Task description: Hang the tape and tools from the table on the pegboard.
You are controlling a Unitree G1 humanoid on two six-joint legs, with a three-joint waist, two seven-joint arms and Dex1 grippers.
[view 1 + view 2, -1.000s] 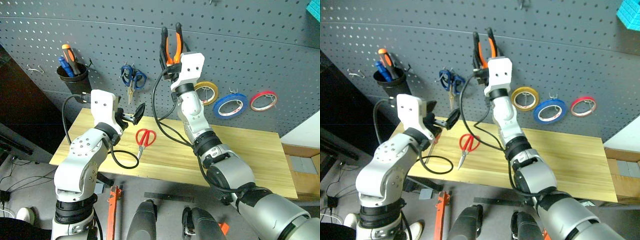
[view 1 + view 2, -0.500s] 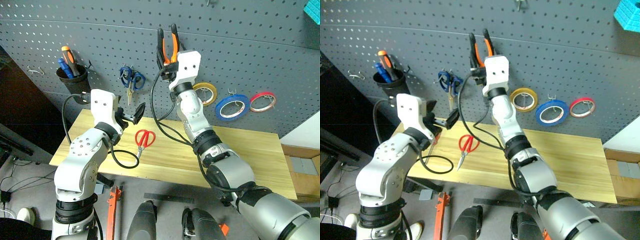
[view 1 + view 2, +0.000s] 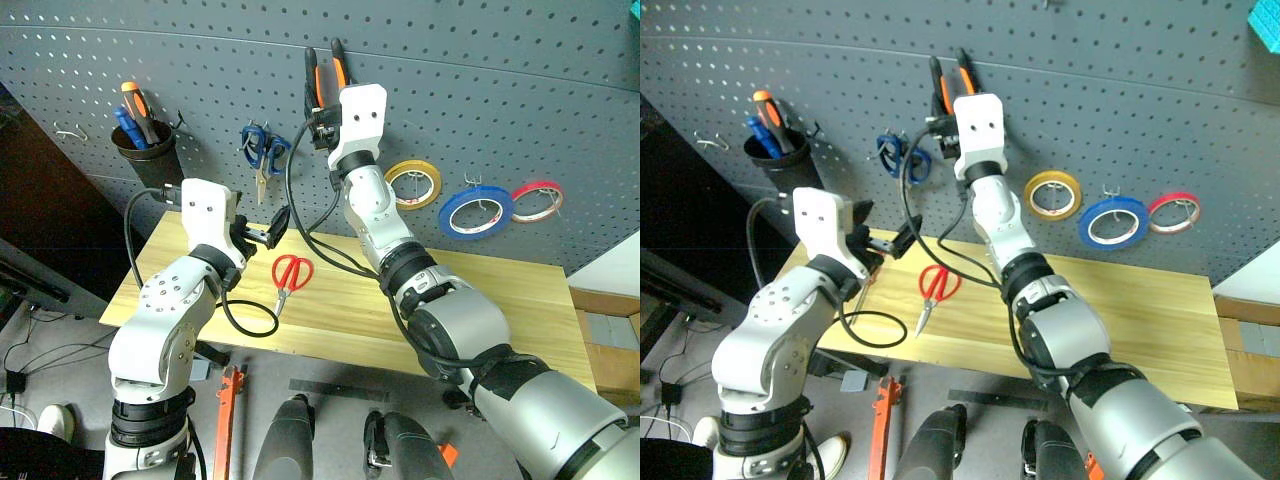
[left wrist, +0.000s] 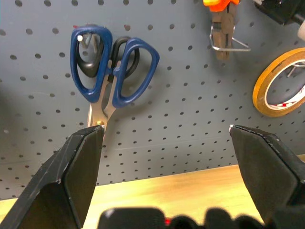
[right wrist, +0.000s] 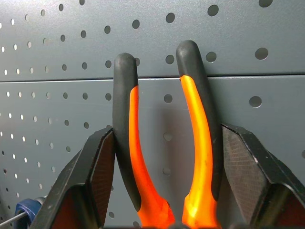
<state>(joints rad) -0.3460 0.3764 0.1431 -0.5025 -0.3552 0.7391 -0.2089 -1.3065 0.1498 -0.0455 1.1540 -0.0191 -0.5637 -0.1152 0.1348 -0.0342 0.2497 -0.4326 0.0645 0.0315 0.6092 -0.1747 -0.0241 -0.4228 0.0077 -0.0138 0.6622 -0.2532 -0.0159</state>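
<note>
The right gripper (image 3: 322,75) is raised against the pegboard (image 3: 520,90) at about 12 o'clock in the head views, its two black fingers clamped on the pliers (image 5: 164,143), whose orange-and-black handles point up between the pads and lie close against the perforated panel. The left gripper (image 3: 272,228) hangs lower, at about 9 o'clock from the middle of the scene, above the far-left part of the worktop (image 3: 500,300); its fingers (image 4: 71,171) stand wide apart with nothing between them, and it faces the blue-handled scissors (image 4: 112,67) hanging on the board. The red-handled scissors (image 3: 289,276) lie flat on the worktop just below and to the right of the left gripper, blades pointing toward the near edge, beside a loop of the arm's black cable. The blue tape (image 3: 476,211) hangs on a hook at about 2 o'clock, between the yellow roll (image 3: 415,184) on its left and the thin red roll (image 3: 537,201) on its right, the blue and red rolls touching at their edges. At about 10 o'clock a black cup (image 3: 144,158) on the board holds an orange-and-black-handled screwdriver (image 3: 136,108) and something blue that cannot be made out.
</note>
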